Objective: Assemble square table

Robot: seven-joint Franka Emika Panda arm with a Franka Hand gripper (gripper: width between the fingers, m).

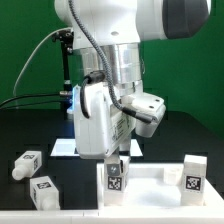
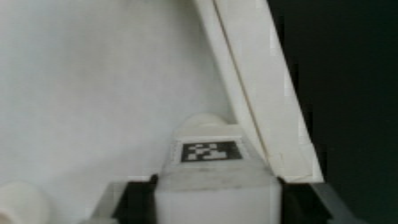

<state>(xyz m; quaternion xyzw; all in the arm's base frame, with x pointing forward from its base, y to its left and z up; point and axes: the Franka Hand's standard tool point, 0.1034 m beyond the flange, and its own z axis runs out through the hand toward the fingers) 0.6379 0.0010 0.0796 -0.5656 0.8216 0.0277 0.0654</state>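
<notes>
The white square tabletop (image 1: 150, 186) lies underside up at the front of the black table, and its ribbed recess (image 2: 89, 90) and rim (image 2: 249, 70) fill the wrist view. A white tagged leg (image 1: 114, 178) stands upright near one of its corners. My gripper (image 1: 113, 160) comes straight down over this leg (image 2: 214, 152). The dark fingers (image 2: 135, 198) sit against both of its sides with no gap showing. A second leg (image 1: 196, 172) stands on the tabletop at the exterior view's right.
Two loose tagged legs (image 1: 27, 163) (image 1: 44, 190) lie on the black table at the exterior view's left. The marker board (image 1: 62, 147) lies behind the gripper. A green backdrop closes the scene at the back.
</notes>
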